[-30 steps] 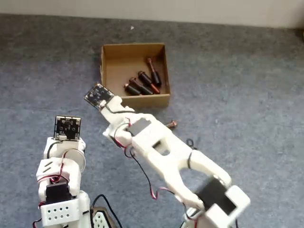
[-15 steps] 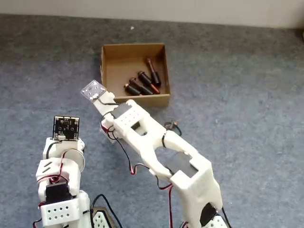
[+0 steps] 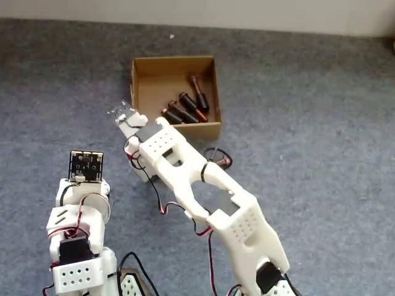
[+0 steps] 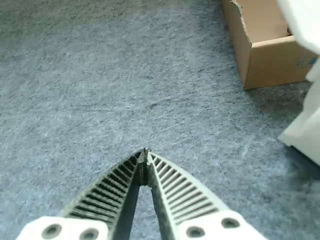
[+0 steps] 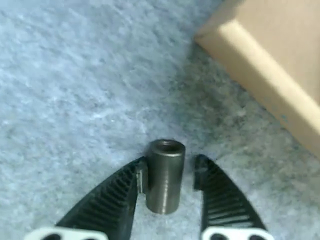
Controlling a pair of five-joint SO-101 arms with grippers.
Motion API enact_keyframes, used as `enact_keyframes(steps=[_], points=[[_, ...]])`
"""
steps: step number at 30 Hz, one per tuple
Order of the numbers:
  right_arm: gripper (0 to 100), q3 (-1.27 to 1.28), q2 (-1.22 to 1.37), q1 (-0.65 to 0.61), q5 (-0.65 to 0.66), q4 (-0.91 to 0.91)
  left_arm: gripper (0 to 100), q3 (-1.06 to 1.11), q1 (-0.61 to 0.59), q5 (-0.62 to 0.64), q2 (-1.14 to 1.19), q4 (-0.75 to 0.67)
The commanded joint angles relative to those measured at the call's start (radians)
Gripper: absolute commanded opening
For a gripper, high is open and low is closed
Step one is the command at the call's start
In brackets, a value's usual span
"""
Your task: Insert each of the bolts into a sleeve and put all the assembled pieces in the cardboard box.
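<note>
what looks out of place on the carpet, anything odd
One bolt lies loose on the carpet just outside the cardboard box, with no sleeve on it. An empty sleeve stands upright between the jaws of the open right pincer.

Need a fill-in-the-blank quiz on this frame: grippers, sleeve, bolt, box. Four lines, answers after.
1. The dark metal cylindrical sleeve stands ___ on the grey carpet.
2. The right gripper straddles the sleeve, its fingers ___.
3. The left gripper is ___ and empty.
4. A loose copper-coloured bolt lies ___ the brown cardboard box.
Answers: upright; open; shut; outside.
</note>
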Motion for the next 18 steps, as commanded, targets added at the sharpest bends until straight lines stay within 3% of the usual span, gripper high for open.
enact_keyframes(steps=[1,5,15,18], points=[[5.9,-0.079,0.019,0.004,-0.009,0.082,1,-0.025,-0.015,-0.014,-0.005,-0.015],[0.2,-0.147,0.036,0.005,-0.008,0.160,1,-0.025,-0.015,-0.014,-0.005,-0.015],[0.6,-0.469,0.028,0.044,-0.008,0.526,1,-0.025,-0.015,-0.014,-0.005,-0.015],[0.6,-0.510,-0.054,0.081,-0.009,0.532,1,-0.025,-0.015,-0.014,-0.005,-0.015]])
